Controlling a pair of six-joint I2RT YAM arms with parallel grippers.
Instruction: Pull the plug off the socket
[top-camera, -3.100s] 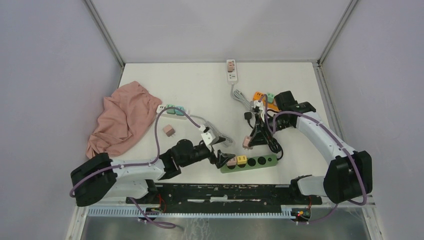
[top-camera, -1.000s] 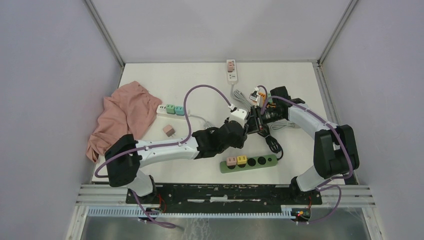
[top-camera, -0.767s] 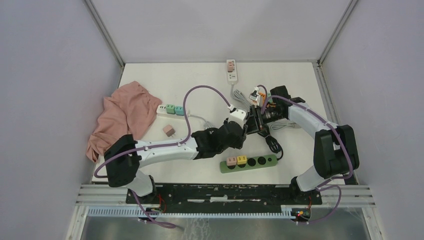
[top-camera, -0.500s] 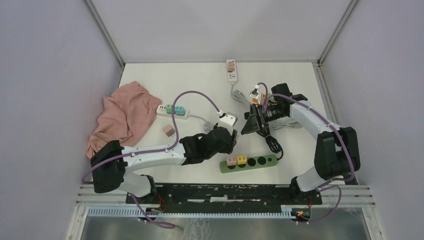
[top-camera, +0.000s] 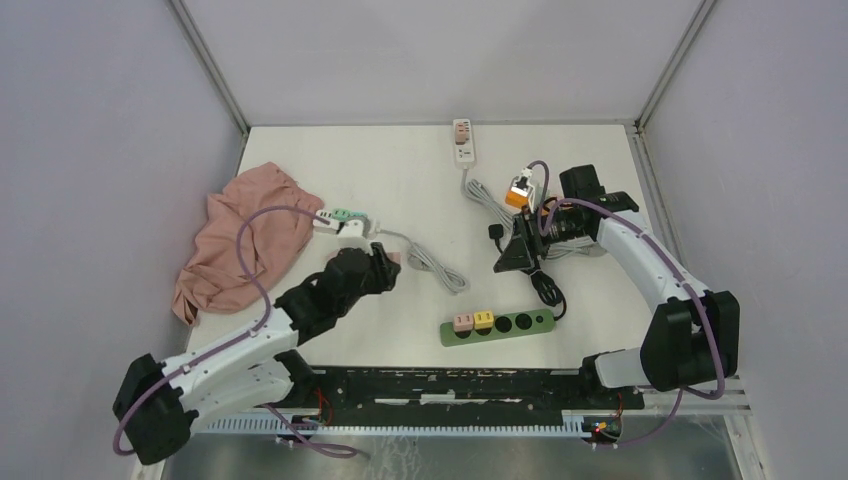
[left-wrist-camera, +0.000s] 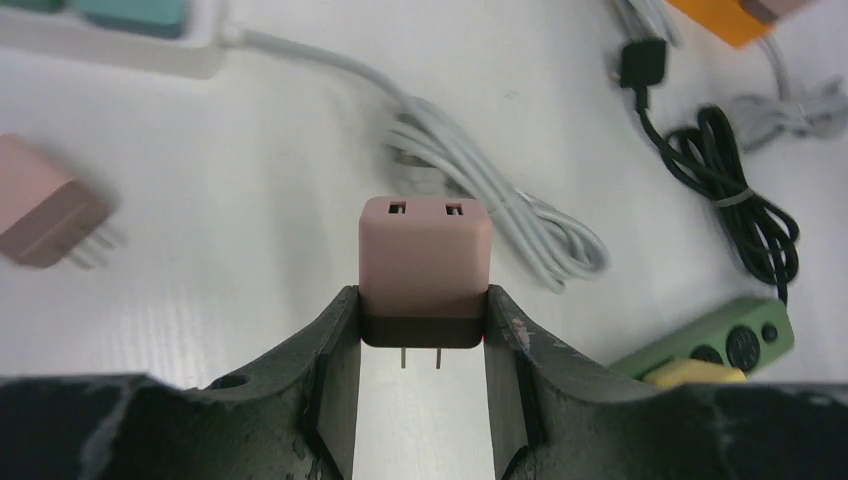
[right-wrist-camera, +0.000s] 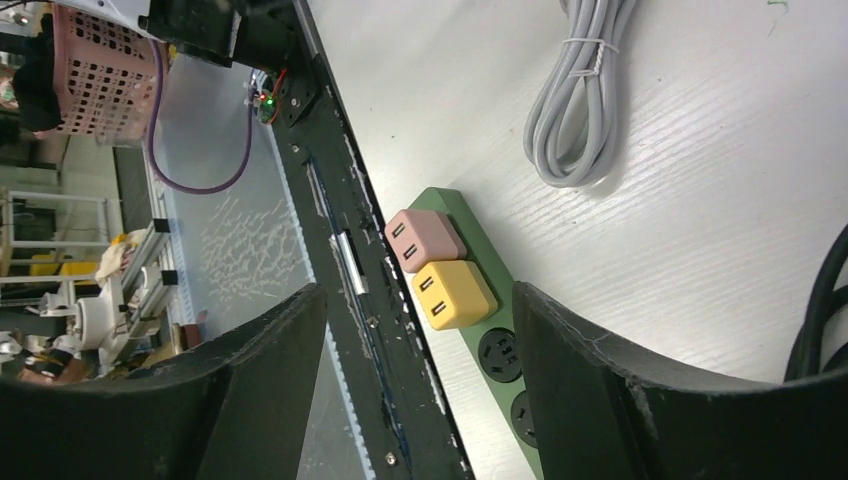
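The left gripper (top-camera: 384, 268) is clamping a pink charger plug (left-wrist-camera: 425, 262) by its two sides, both fingers (left-wrist-camera: 335, 365) pressing against it, with the prongs pointing down and the two USB slots up in the wrist view. The plug is hanging clear of the table (top-camera: 420, 170) and is not seated in any socket. It is sitting to the left of the green power strip (top-camera: 525, 322), a little farther away and well apart from it. That strip is lying near the front edge, carrying a seated pink plug (right-wrist-camera: 425, 238) and a yellow plug (right-wrist-camera: 452, 293) side by side at its left end, while two round sockets (top-camera: 521, 322) to their right are standing empty. The right gripper (top-camera: 510, 252) is hovering with its fingers spread and nothing between them, over a coiled black cable (top-camera: 545, 285) just beyond the green strip. A white power strip (left-wrist-camera: 150, 52) at the far left is holding a teal plug (left-wrist-camera: 135, 12) and what is probably a second greenish one, though the top view is too small to be sure. A loose pink plug (left-wrist-camera: 40, 215) is lying on its side near that strip, and a grey cable (left-wrist-camera: 500, 200) is trailing from the strip toward the right.
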